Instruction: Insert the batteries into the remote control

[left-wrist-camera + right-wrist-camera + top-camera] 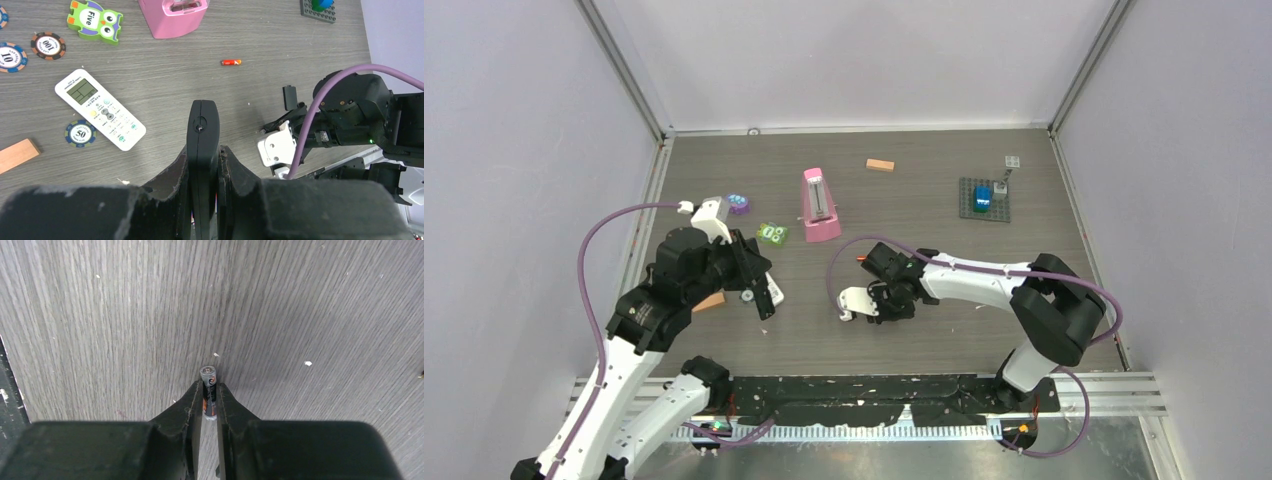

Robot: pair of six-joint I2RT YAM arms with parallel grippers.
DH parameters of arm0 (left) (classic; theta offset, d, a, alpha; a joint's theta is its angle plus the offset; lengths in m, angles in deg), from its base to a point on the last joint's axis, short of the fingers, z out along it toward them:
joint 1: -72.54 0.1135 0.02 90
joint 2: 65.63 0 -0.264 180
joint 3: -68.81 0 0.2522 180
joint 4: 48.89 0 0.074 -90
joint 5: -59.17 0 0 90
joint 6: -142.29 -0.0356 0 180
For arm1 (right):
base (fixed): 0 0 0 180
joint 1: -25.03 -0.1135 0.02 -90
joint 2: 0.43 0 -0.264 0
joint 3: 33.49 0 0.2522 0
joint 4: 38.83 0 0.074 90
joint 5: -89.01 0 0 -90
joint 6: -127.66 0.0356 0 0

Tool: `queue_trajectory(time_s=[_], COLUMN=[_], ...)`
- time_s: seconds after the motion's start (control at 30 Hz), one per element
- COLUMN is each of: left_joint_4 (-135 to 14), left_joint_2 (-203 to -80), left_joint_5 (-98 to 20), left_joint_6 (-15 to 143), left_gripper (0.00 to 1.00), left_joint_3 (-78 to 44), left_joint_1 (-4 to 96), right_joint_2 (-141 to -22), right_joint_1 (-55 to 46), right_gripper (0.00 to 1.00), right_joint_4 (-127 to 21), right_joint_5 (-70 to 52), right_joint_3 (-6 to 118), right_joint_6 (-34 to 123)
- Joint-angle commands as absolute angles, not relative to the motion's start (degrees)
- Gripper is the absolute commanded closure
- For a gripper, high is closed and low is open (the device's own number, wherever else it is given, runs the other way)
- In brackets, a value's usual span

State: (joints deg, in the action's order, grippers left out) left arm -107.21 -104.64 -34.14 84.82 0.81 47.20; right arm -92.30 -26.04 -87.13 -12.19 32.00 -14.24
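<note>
My left gripper (203,150) is shut on a black remote control (202,125), held edge-on above the table and sticking out past the fingertips. In the top view that gripper (759,287) is at the left. My right gripper (210,388) is shut on a slim battery (208,376) with a silver, black and orange wrap, low over the wood-grain table. From above, the right gripper (876,300) is near the table's middle front. Another orange-red battery (231,62) lies loose on the table beyond it. A white remote (100,109) lies face up to the left.
A pink metronome-like box (820,205) stands mid-table with a green owl tile (772,233) beside it. Poker chips (80,133) lie round the white remote. Wooden blocks (881,165) (17,155), a grey brick plate (984,198) and a small black flat piece (289,96) are also there.
</note>
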Motion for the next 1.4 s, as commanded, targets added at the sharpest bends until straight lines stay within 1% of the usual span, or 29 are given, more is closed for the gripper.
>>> queue_trajectory(time_s=[0.0,0.13,0.3,0.4,0.43,0.47,0.5,0.53,0.6,0.63,0.7,0.73,0.83,0.9,1.03,1.07,1.23,1.37], left_joint_4=[-105.75,-105.76,-105.44,-104.20,-103.50,-102.71,-101.76,-100.22,-97.54,-95.89,-92.27,-90.00,-83.01,-75.62,-65.06,-63.53,-49.78,-45.58], left_joint_2=[-103.87,-103.39,-102.98,-102.48,-102.24,-102.02,-101.69,-101.47,-100.85,-100.60,-100.60,-100.62,-101.30,-101.81,-103.31,-103.49,-102.62,-101.83], left_joint_5=[-34.82,-34.79,-34.56,-34.88,-35.30,-35.68,-36.19,-36.94,-38.58,-39.95,-43.11,-44.97,-49.22,-52.55,-56.06,-56.39,-57.12,-57.28], left_joint_6=[84.16,84.16,84.57,85.33,85.74,86.25,86.76,87.44,88.90,89.65,91.92,93.25,98.86,103.78,109.58,110.29,116.27,119.36], left_gripper=[1.00,1.00,1.00,1.00,1.00,1.00,1.00,1.00,1.00,1.00,1.00,1.00,1.00,1.00,1.00,1.00,1.00,1.00], left_joint_3=[-0.16,-0.37,0.04,1.22,1.79,2.30,2.91,3.90,5.61,6.57,8.60,9.73,13.04,16.20,21.35,22.35,28.73,30.66], left_joint_1=[47.67,47.71,47.76,47.76,47.76,47.76,47.76,47.82,47.85,47.85,47.85,47.85,47.85,47.76,47.66,47.67,47.49,47.49], right_joint_2=[-95.71,-95.51,-90.44,-82.01,-80.06,-75.84,-71.25,-69.06,-63.08,-59.82,-56.99,-56.57,-57.58,-58.54,-58.37,-58.20,-59.41,-63.19], right_joint_1=[-25.26,-25.20,-24.79,-24.80,-24.76,-24.84,-25.10,-25.17,-25.51,-26.19,-26.97,-27.07,-27.59,-28.26,-32.56,-35.01,-43.01,-49.66], right_gripper=[0.82,0.94,0.95,0.94,0.94,0.95,0.95,0.95,0.95,0.95,0.95,0.95,0.95,0.95,0.95,0.95,0.95,0.95], right_joint_4=[-88.71,-88.60,-84.66,-78.73,-75.08,-69.92,-66.84,-61.12,-55.49,-54.26,-54.66,-58.16,-70.34,-74.15,-73.50,-73.37,-71.59,-70.75], right_joint_5=[-12.74,-13.38,-18.24,-21.05,-21.39,-20.54,-18.67,-15.47,-11.99,-7.41,-2.38,-0.54,4.29,5.29,3.60,4.08,10.48,17.75], right_joint_3=[33.13,33.83,33.92,32.13,31.14,30.45,28.63,27.03,25.65,25.68,27.49,30.11,36.41,39.13,39.99,40.49,42.24,44.02], right_joint_6=[-13.15,-12.59,-7.31,-0.59,3.75,6.56,13.58,20.17,27.93,30.73,39.17,44.72,50.87,56.75,61.25,61.54,65.29,66.64])
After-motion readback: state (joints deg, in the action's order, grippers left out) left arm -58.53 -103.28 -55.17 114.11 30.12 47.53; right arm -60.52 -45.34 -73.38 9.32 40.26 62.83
